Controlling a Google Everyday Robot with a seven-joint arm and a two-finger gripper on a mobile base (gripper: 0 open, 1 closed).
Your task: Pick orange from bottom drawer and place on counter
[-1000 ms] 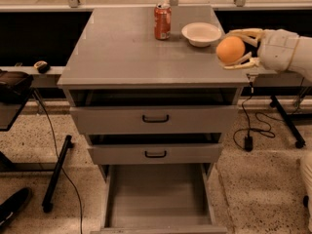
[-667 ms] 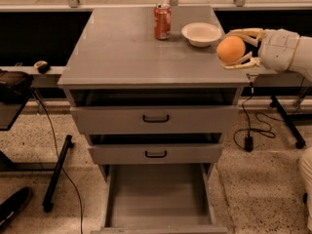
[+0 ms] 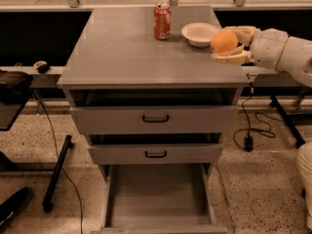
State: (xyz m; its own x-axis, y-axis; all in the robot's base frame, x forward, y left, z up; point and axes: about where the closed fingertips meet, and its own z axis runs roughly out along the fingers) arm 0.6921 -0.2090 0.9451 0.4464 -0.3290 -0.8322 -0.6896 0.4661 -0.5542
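Note:
My gripper reaches in from the right and is shut on the orange, a small round fruit held between its pale fingers. It hangs just above the right edge of the counter, the flat grey top of the cabinet, in front of the white bowl. The bottom drawer is pulled out at the base of the cabinet, and its grey tray shows nothing inside.
A red soda can and a white bowl stand at the back of the counter. Two grey drawers with black handles sit slightly open above the bottom one. Cables and stand legs lie on the floor on both sides.
The gripper with the orange has shifted slightly left and forward over the counter's right edge. Nothing else on the counter has moved.

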